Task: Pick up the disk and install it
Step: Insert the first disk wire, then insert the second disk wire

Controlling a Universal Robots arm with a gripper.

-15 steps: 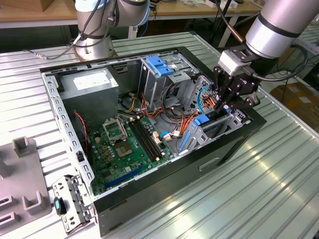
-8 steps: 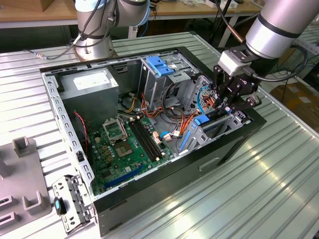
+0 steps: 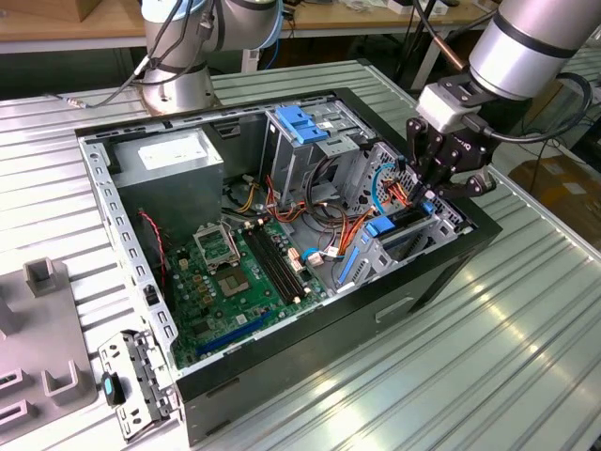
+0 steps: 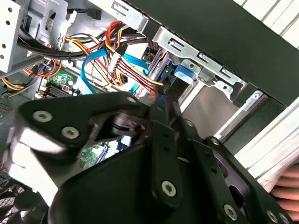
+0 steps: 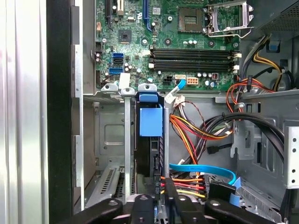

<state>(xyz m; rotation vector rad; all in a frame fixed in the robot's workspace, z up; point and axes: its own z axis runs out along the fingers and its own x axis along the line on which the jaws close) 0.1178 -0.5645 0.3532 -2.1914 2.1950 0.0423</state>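
Disk placement is seen in the first wrist view: the drive stands on edge in the drive bay of the open computer case, its blue plastic rail facing the camera, directly ahead of the end effector. The black fingers are drawn close together at the disk's near edge, beside its connector end; whether the edge is actually pinched cannot be told. In the exterior view the end effector is lowered into the case's front corner, just above the bay, where blue plastic is seen below it. Red, yellow and orange power wires and a flat blue data cable run just beside the fingers, on the side away from the case wall. Beyond the disk, further from the end effector, the green motherboard is laid out with its black memory slots and open processor socket. A metal cage with a blue plastic top and a grey power-supply box sit well apart from the end effector at the far side of the case. The case rests on a ribbed metal surface.
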